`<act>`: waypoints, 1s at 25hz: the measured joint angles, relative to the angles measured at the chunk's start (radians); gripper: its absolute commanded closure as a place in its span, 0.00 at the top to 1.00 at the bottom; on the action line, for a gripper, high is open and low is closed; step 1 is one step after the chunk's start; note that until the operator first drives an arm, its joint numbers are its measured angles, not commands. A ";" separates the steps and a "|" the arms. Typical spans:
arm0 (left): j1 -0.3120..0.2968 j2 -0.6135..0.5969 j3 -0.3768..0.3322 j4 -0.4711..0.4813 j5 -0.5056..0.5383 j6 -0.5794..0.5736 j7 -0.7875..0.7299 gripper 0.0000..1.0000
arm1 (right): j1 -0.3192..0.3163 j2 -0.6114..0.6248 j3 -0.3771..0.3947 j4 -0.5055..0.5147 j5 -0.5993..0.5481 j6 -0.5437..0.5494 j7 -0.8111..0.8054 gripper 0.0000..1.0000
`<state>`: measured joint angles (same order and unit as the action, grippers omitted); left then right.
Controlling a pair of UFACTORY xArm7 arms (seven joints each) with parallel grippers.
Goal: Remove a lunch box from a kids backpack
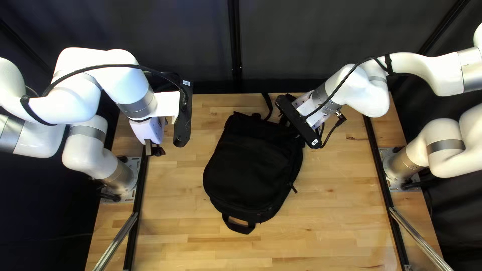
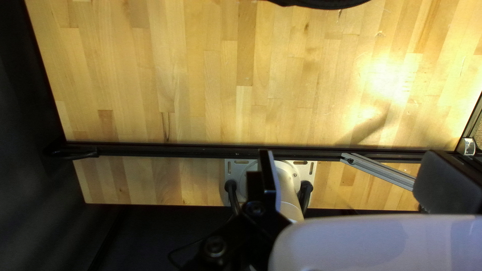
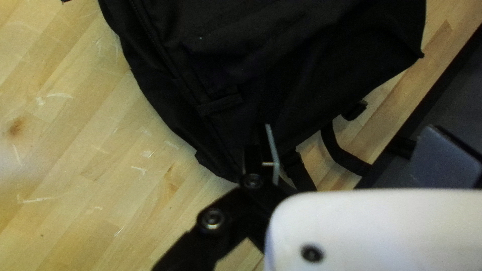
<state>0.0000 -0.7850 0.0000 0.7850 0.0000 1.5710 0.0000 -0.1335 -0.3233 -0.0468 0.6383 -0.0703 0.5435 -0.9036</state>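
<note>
Black backpack [image 1: 251,165] is on the table [image 1: 326,226], left gripper [image 1: 154,149] well off its left side, right gripper [image 1: 317,119] at its upper-right corner, both unclenched lol. Sticker [image 1: 315,142] by the bag's too tiny to read.

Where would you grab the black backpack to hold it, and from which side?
I'd take the loop handle, coming down from above at the table's near side. It sticks out past the body of the backpack, and wood shows through it, so it should be easy to pinch.
</note>
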 measured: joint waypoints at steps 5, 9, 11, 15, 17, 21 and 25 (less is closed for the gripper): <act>0.000 0.000 0.000 0.000 0.000 0.000 0.000 1.00 | 0.000 0.000 0.000 0.000 0.000 0.000 0.000 1.00; 0.000 0.000 0.000 0.000 0.000 0.000 0.000 1.00 | 0.000 0.000 0.000 0.000 0.000 0.000 0.000 1.00; 0.001 0.000 0.001 -0.001 -0.001 -0.001 -0.001 1.00 | 0.000 0.000 0.000 0.000 0.000 0.000 0.000 1.00; -0.007 0.004 -0.046 -0.021 -0.018 -0.045 -0.047 1.00 | 0.000 0.000 0.000 0.000 0.000 0.000 0.000 1.00; -0.020 0.012 -0.107 -0.048 -0.026 -0.098 -0.099 1.00 | 0.000 0.000 0.000 0.000 0.000 0.000 0.000 1.00; -0.037 0.055 -0.228 -0.078 -0.037 -0.181 -0.215 1.00 | 0.000 0.000 0.000 0.000 0.000 0.000 0.000 1.00; -0.037 0.178 -0.362 -0.070 -0.030 -0.270 -0.369 1.00 | 0.000 0.000 0.000 0.000 0.000 0.000 0.000 1.00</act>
<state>-0.0373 -0.6073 -0.3620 0.7152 -0.0302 1.3005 -0.3686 -0.1335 -0.3233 -0.0468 0.6383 -0.0703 0.5435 -0.9036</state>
